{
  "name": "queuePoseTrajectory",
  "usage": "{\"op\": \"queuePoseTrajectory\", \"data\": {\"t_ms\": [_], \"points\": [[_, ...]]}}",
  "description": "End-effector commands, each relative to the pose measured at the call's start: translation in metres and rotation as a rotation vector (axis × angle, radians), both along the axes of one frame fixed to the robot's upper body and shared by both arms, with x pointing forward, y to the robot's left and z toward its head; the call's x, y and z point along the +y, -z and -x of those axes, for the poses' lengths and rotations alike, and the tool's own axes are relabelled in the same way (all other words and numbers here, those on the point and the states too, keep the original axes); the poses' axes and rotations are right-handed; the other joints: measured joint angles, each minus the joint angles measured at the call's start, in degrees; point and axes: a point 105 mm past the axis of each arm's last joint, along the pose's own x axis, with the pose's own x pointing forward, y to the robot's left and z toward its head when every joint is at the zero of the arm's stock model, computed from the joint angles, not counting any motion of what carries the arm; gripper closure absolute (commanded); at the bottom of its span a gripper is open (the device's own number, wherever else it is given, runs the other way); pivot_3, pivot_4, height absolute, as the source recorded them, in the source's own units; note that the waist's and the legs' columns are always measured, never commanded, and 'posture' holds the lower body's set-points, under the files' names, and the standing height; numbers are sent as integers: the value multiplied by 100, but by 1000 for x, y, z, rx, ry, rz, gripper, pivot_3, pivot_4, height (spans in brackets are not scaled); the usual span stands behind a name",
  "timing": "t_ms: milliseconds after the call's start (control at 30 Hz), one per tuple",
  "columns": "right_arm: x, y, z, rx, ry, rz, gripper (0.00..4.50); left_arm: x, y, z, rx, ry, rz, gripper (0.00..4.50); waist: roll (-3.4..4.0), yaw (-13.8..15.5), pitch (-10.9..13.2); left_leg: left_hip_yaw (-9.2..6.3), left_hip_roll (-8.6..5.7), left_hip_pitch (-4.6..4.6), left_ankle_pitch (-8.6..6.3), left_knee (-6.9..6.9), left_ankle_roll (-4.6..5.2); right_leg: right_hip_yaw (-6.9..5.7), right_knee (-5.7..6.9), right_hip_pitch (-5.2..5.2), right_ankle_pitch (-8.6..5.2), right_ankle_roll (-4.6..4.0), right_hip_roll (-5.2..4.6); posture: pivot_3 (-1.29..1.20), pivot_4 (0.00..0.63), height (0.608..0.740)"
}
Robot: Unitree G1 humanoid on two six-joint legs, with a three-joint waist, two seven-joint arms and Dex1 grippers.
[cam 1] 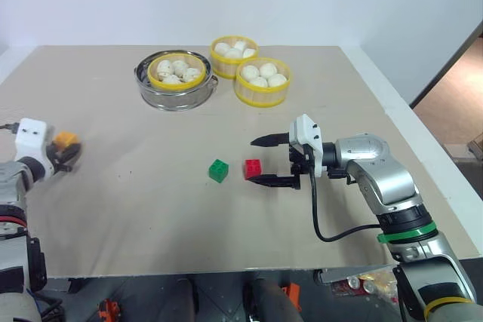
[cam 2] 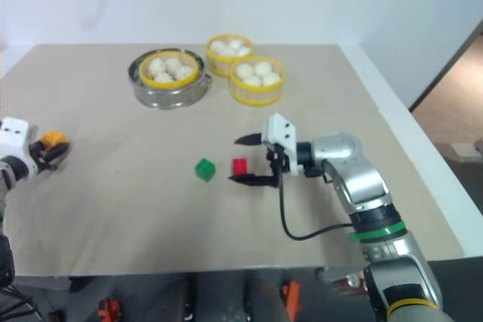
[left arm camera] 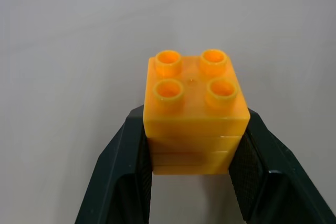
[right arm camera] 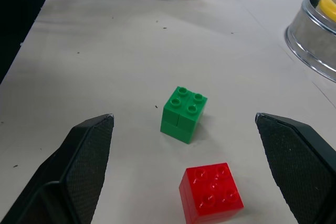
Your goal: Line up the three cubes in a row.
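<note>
At the left edge of the frame, the left pincer [cam 1: 66,150] is clamping the orange-yellow cube [cam 1: 66,139] between its two black fingers [left arm camera: 123,174], studs facing up, over the beige table [cam 1: 136,209]. Near the centre of the frame, the green cube [cam 1: 218,170] is sitting on the table, with the red cube [cam 1: 253,168] just beside it to the right, the two apart. The right pincer [cam 1: 260,161] is pointing leftward with its fingers spread wide, holding nothing, its tips flanking the red cube without touching it. In the upper middle, three yellow baskets of white buns [cam 1: 261,81] are standing, one inside a metal steamer [cam 1: 175,94].
</note>
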Motion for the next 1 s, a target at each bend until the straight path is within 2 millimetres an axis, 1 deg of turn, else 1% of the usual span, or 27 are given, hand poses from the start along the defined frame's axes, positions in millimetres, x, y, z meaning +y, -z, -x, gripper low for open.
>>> {"op": "queuePoseTrajectory", "data": {"t_ms": [33,133,200,300,367,433,633,1000], "points": [[2,-22,6,-50,-26,-66,0,-35,-21,-3,-103,184,4,2884,0,0,0,0,0,0,0,0,0,1,0,0,0,0,-1,0,150,740],[5,-35,9,-5,-43,-160,0,-88,-20,8,-130,424,18,2884,0,-5,0,0,0,-1,0,1,-1,4,2,0,2,-4,-1,0,150,740],[5,-37,10,10,-47,-170,0,-117,-17,17,-126,546,0,2884,0,-4,0,-1,-1,1,1,2,-1,8,3,4,10,-17,0,0,150,740],[4,-33,10,8,-46,-148,0,-155,-17,27,-118,709,0,2884,0,-2,0,-5,1,2,1,5,0,10,3,5,3,-2,8,0,150,740],[4,-32,9,7,-44,-142,0,-178,-14,34,-85,828,-16,2884,0,-2,0,-7,1,4,4,6,4,11,3,6,7,1,10,0,150,740],[4,-33,8,6,-39,-146,0,-192,-12,36,-65,902,-24,2884,1,-1,0,-5,0,10,6,8,8,14,3,10,12,3,10,0,150,740],[1,-32,7,-3,-16,-137,0,-206,-5,32,-5,1015,-43,2884,1,-6,0,-5,-1,10,10,16,13,19,3,10,21,6,16,0,150,740],[-6,-29,10,0,18,-113,0,-205,5,28,49,1111,-81,2884,1,-2,0,-7,-1,0,9,15,14,21,2,4,14,9,17,0,150,740]]}}
